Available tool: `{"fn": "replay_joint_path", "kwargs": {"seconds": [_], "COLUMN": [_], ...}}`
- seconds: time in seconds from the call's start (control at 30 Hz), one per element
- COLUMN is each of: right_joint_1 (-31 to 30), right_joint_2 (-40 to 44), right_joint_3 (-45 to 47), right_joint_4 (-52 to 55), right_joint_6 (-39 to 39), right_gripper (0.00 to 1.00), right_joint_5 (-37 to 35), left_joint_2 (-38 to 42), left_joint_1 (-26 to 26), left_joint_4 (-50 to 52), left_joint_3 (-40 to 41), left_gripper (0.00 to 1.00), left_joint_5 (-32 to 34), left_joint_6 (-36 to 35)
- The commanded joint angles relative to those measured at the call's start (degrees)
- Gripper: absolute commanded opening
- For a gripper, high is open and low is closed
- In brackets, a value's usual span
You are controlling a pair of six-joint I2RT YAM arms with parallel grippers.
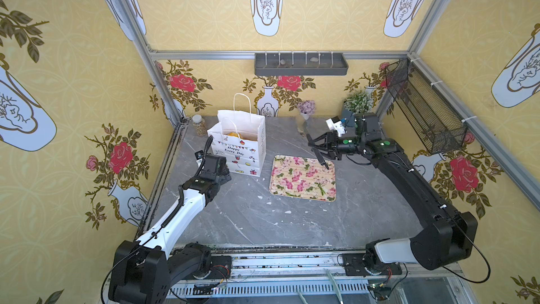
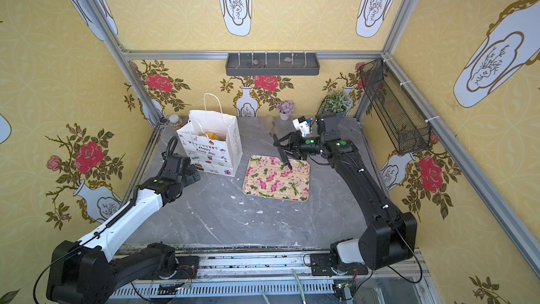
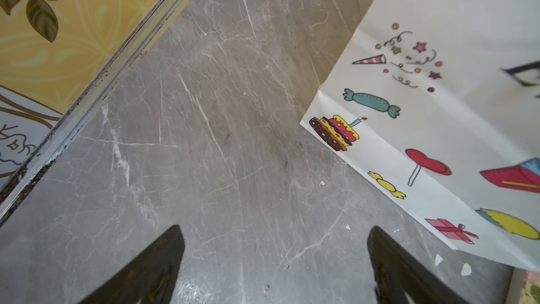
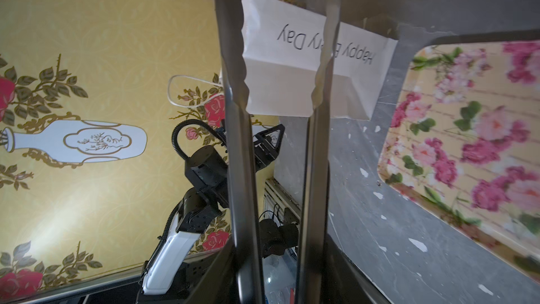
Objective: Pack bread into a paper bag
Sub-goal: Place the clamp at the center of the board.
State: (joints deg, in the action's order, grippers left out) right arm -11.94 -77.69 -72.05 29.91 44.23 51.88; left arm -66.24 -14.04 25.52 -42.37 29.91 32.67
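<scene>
Yellow bread (image 1: 233, 135) sits inside the paper bag (image 1: 244, 153), upright at the table's (image 1: 263, 223) far left. Beside it, over the floral tray (image 1: 295, 182), the right gripper (image 1: 317, 144) clamps tongs (image 1: 320, 157), tips apart; the left gripper (image 3: 274, 229) hangs spread near the bag

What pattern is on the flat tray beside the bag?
Pink flowers with green leaves on pale yellow; the tray shows best in a top view.
</scene>
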Motion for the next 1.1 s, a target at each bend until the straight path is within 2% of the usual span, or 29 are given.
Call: {"fn": "replay_joint_path", "kwargs": {"seconds": [0.0,0.17,0.3,0.47,0.73,0.87,1.07], "right_joint_1": [3.05,8.97,12.52,13.72,14.94,17.47,18.09], "right_joint_2": [2.15,3.80,4.11,3.60,4.99,4.62,2.71], "right_joint_3": [2.39,6.83,10.25,11.95,12.24,12.80,12.36], "right_joint_4": [7.99,16.15,17.69,20.03,24.37,26.25,26.51], "right_joint_6": [-7.49,-17.51,-20.87,-24.63,-27.60,-28.30,-28.92], "right_gripper": [0.42,0.40,0.30,0.30,0.30,0.31,0.28], "right_joint_5": [-1.42,-6.17,-7.91,-11.28,-20.28,-25.44,-36.88], "left_joint_2": [-0.44,-0.51,-0.46,-0.30,-0.53,-0.98,-0.32], "left_joint_1": [0.03,0.03,0.02,0.04,-0.02,0.05,0.06], "left_joint_4": [-0.82,-0.86,-0.67,-0.64,-0.82,-0.92,-0.55], "left_joint_3": [-0.43,-0.30,-0.30,-0.32,-0.34,-0.61,-0.65], "left_gripper": [0.99,0.99,0.99,0.99,0.99,0.99,0.99], "left_joint_5": [-0.19,-0.37,-0.40,-0.28,-0.47,-0.64,-0.40], "left_joint_6": [0.38,0.51,0.47,0.43,0.43,0.34,0.00]}}
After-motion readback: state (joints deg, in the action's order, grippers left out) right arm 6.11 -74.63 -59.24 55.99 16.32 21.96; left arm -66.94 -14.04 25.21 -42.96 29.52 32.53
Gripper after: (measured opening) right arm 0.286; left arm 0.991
